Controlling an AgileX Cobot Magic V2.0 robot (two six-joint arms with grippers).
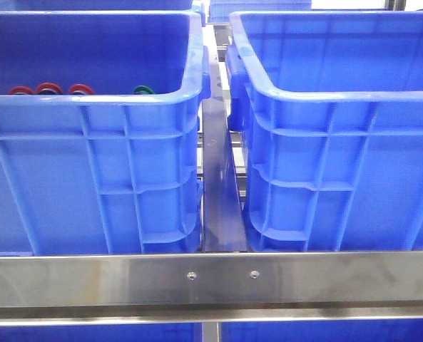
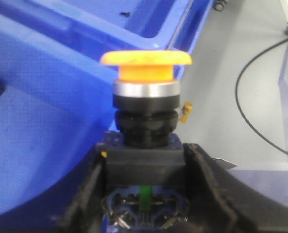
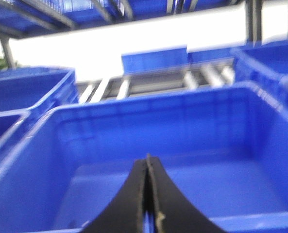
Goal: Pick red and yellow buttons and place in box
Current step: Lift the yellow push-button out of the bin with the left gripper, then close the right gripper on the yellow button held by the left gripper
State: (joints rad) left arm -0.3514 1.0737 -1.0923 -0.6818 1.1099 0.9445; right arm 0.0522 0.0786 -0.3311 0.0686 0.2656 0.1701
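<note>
My left gripper (image 2: 144, 165) is shut on the black body of a push button with a yellow mushroom cap (image 2: 146, 59) and a silver collar. It holds the button upright beside a blue bin (image 2: 46, 97). In the front view, three red-rimmed caps (image 1: 48, 88) and a green-rimmed cap (image 1: 143, 90) peek over the near wall of the left blue bin (image 1: 90, 164). My right gripper (image 3: 147, 162) is shut and empty, above the inside of a blue bin (image 3: 260, 126) whose floor looks bare. Neither gripper shows in the front view.
A second blue bin (image 1: 339, 157) stands on the right, with a narrow gap between the two bins. A steel rail (image 1: 211, 278) runs across the front. In the left wrist view there is grey floor with a black cable (image 2: 245, 111). More blue bins stand behind.
</note>
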